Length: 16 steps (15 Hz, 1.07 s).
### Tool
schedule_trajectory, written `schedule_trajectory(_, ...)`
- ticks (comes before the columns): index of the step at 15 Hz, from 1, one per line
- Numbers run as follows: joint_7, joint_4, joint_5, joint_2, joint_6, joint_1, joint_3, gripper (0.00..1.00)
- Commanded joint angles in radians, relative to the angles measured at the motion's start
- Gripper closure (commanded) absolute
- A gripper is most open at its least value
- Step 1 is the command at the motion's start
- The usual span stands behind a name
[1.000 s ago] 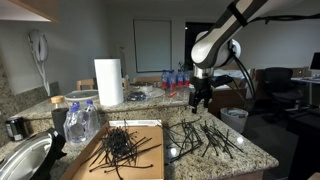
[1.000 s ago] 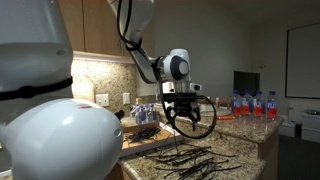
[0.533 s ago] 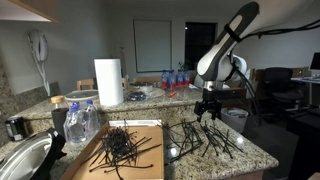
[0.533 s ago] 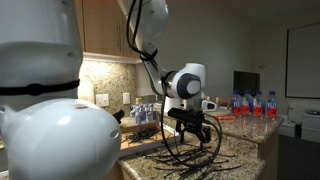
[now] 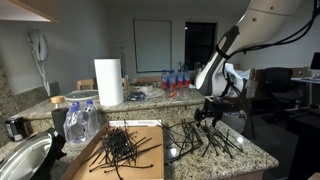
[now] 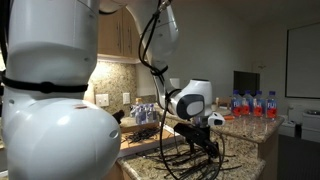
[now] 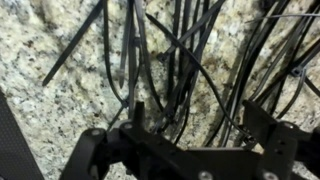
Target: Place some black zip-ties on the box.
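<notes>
A loose pile of black zip-ties (image 5: 205, 138) lies on the granite counter. A flat cardboard box (image 5: 112, 158) to its left holds another heap of zip-ties (image 5: 122, 147). My gripper (image 5: 211, 115) hangs just above the counter pile, fingers pointing down; it also shows in an exterior view (image 6: 203, 145). In the wrist view the jaws (image 7: 198, 120) are open and empty, straddling several zip-ties (image 7: 180, 55) lying on the granite.
A paper towel roll (image 5: 108, 81) stands at the back. Plastic water bottles (image 5: 80, 123) and a metal bowl (image 5: 25, 160) sit left of the box. More bottles (image 5: 175, 78) stand on the far counter. The counter edge runs close to the pile on the right.
My gripper has moved mainly down, from higher up to just over the zip-tie pile. The zip-ties have not moved.
</notes>
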Motion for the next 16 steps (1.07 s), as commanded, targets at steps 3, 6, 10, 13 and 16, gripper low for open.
schedule_trajectory(3,-0.054,0.027,0.037,0.097,0.008,-0.018,0.015,0.00)
schedule_trajectory(6,-0.059,0.047,0.054,0.127,0.006,-0.023,0.031,0.00)
schedule_trajectory(10,-0.081,0.072,0.092,0.145,-0.002,-0.029,0.064,0.00)
schedule_trajectory(13,-0.029,0.083,0.019,0.147,-0.010,-0.058,0.097,0.32)
schedule_trajectory(16,0.013,0.091,-0.072,0.155,-0.033,-0.047,0.081,0.53)
